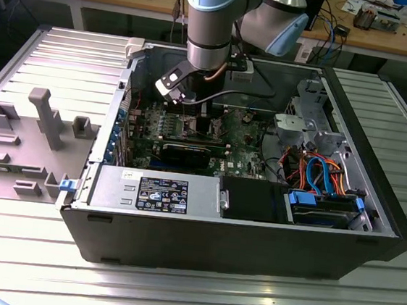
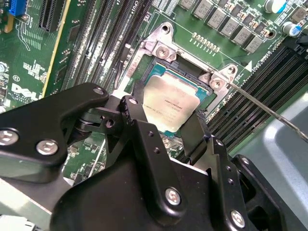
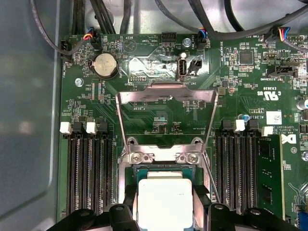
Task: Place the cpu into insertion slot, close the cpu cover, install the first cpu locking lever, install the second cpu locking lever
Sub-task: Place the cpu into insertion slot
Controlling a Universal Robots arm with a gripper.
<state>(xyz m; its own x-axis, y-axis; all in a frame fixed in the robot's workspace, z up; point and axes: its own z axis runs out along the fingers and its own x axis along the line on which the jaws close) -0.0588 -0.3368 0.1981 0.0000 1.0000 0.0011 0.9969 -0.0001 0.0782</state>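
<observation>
The first step is under way: inside the open computer case point(image 1: 215, 250), the gripper point(image 3: 166, 208) has its fingers point(image 2: 195, 137) drawn in narrow on two opposite edges of the cpu point(image 2: 168, 106), which sits low in or just over the insertion slot point(image 3: 161, 155) on the green board point(image 3: 144, 120). I cannot tell whether it is fully seated. The cpu cover point(image 3: 166, 92) is swung up and open behind the slot, and a thin locking lever point(image 2: 269, 111) stands unlatched beside it, so closing the cover and installing both levers look left to do.
</observation>
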